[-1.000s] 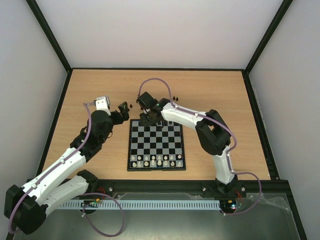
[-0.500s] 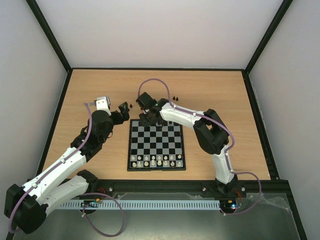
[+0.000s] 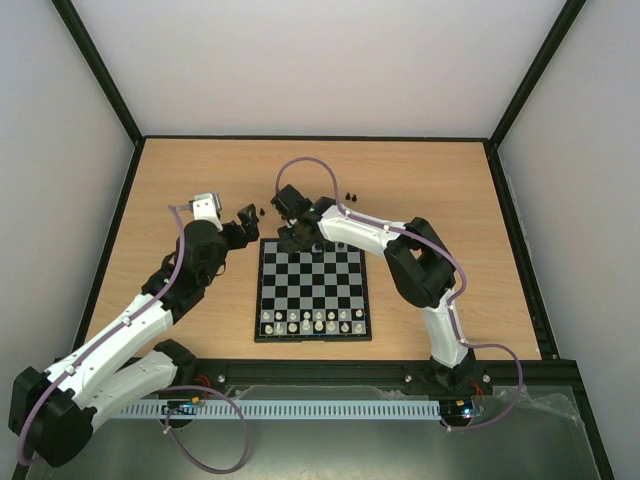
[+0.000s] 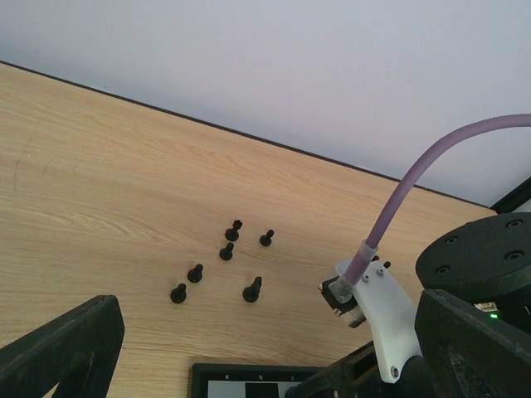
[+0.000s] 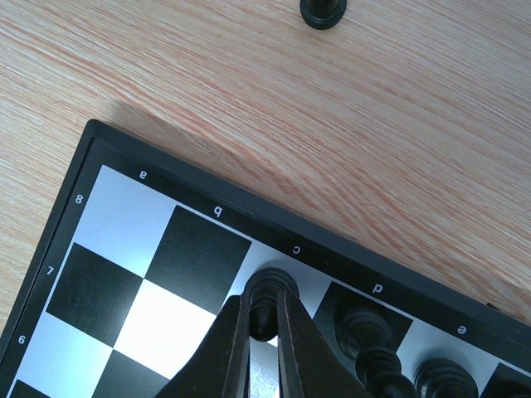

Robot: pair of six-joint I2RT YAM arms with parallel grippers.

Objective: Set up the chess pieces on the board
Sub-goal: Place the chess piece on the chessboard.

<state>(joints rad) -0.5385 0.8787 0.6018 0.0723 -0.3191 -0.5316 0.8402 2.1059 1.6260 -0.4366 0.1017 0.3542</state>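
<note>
**At the board's far-left corner: right gripper clamped on a black piece**

Over the far edge of the board, the right gripper has its 2 fingers pinched tight around a black piece. That piece is over the pale square under the letter c in row 8. Whether its base rests on the square cannot be told from the wrist view. Just beside it, on the d and e squares of the same row, stand 2 more black pieces. 1 loose black piece sits on the wooden table, beyond the board's black frame.

Left of the board's far corner, the left gripper hovers above the table. Its fingers are spread wide, with nothing between them. Its wrist camera looks across the wood at a cluster of 6 small black figures, near one another but not touching. The right arm's purple cable arches in from the right of that view.

From above, white pieces line the near side of the board. Tiny black specks also lie on the table beyond its far edge, farther right.
</note>
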